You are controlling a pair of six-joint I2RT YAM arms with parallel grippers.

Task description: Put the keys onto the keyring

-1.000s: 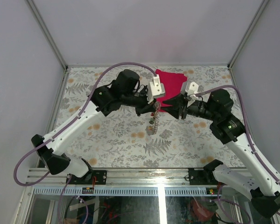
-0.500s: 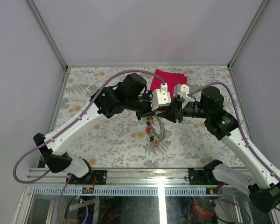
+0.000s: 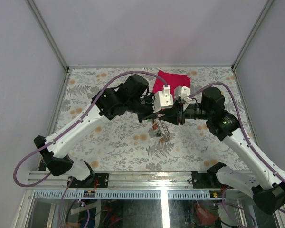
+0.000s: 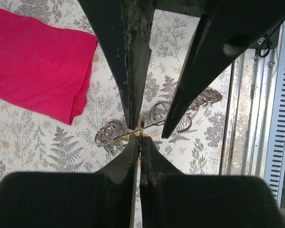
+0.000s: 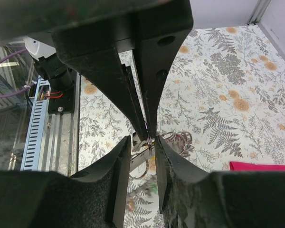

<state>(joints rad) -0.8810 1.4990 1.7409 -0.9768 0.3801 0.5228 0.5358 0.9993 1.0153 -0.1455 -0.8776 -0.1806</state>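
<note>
My left gripper (image 3: 157,118) is shut on the edge of the thin grey keyring (image 3: 160,130), which hangs above the table with several small keys dangling from it. In the left wrist view its fingers (image 4: 140,138) pinch the ring's wire (image 4: 180,127), and a cluster of small rings with coloured key heads (image 4: 115,134) lies below. My right gripper (image 3: 167,118) faces it, open, with its fingers on either side of the left fingertips. In the right wrist view the jaws (image 5: 141,142) are parted around the ring (image 5: 140,166), with blurred keys (image 5: 150,188) underneath.
A red folded cloth (image 3: 173,83) lies on the floral table behind the grippers and also shows in the left wrist view (image 4: 38,61). A metal rail (image 4: 256,118) runs along the table's near edge. Grey walls stand on three sides.
The right gripper has moved down a little, and its fingers straddle the left gripper's tips. The left gripper shifted slightly toward the table's near edge. The ring and keys have swung beneath them.
</note>
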